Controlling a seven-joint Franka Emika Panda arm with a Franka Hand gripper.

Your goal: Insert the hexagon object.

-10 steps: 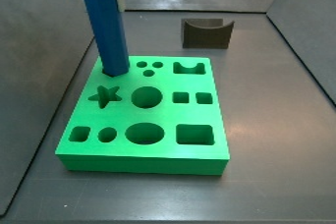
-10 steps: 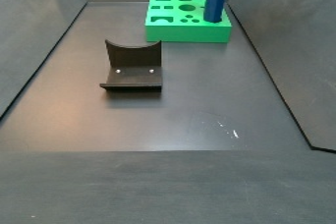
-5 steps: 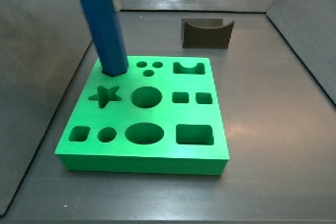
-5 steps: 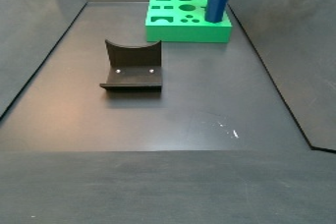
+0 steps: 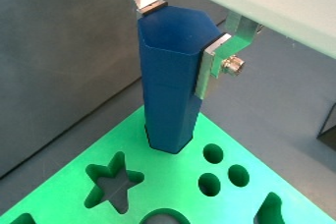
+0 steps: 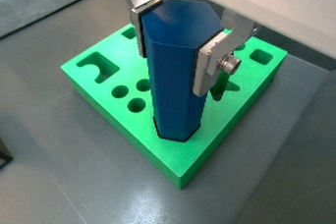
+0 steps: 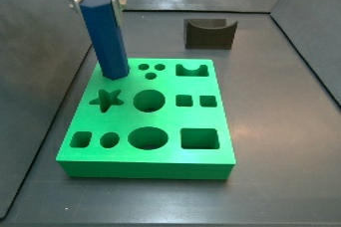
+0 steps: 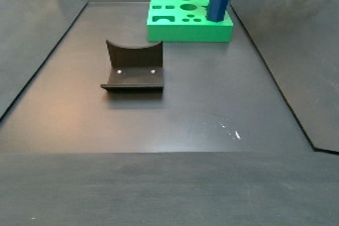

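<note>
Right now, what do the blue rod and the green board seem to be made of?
The hexagon object, held between the gripper fingers, looks like matte plastic: uniform blue, no glare. The green board seems plastic or foam: flat, even colour, clean-cut holes.

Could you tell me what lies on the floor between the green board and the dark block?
Nothing: in a side view, bare grey floor separates the green board from the dark block. The hand grips the hexagon object over the board.
</note>
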